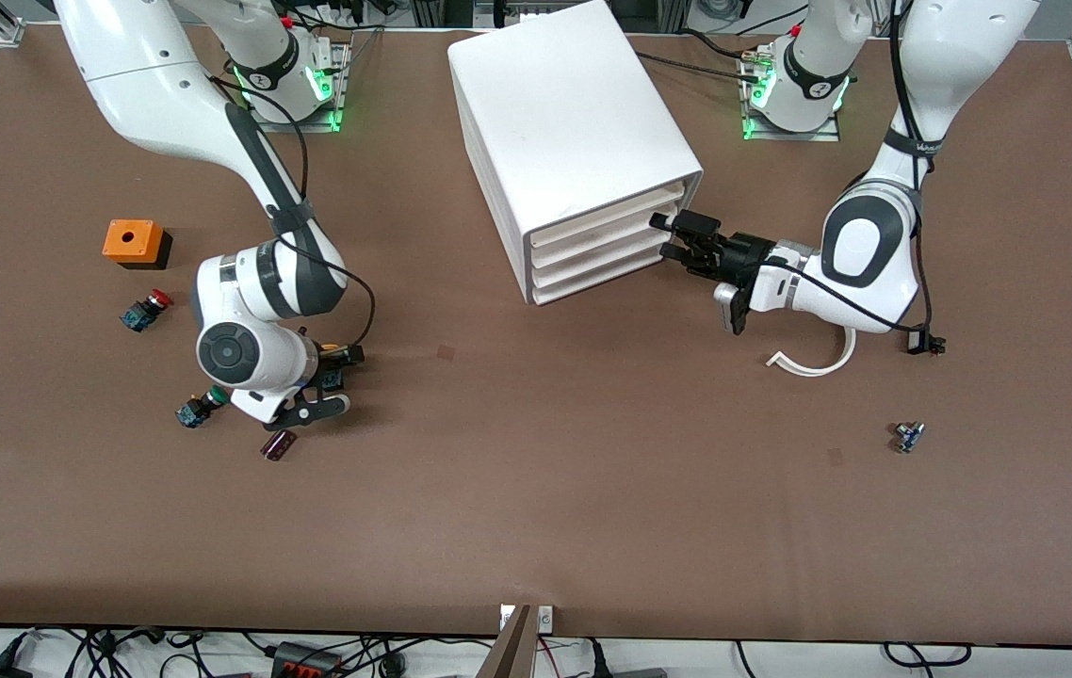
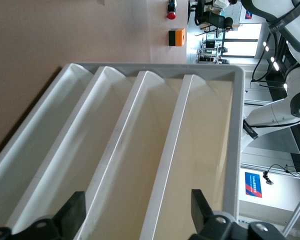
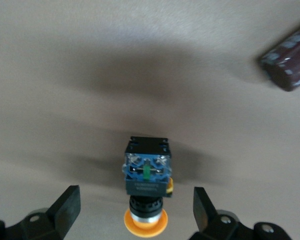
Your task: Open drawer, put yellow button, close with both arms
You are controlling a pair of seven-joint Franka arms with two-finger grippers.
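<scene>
Brown surface [image 1: 536,508], white cabinet [image 1: 574,141] at 12 o'clock. Left claw [image 1: 663,235] wide open at the shut drawer [image 1: 607,224] front. Right claw [image 3: 135,210] open w/ yellow button [image 3: 146,190] lying between fingers, not gripped. Risk imo: button rolls if the fingers close off-center.

A robotics lab is showing here: two white arms [image 1: 216,122] are standing bolted to metal base plates [image 1: 305,104] on a brown-covered table [image 1: 536,490], with cables [image 1: 310,654] trailing along its edge.
</scene>
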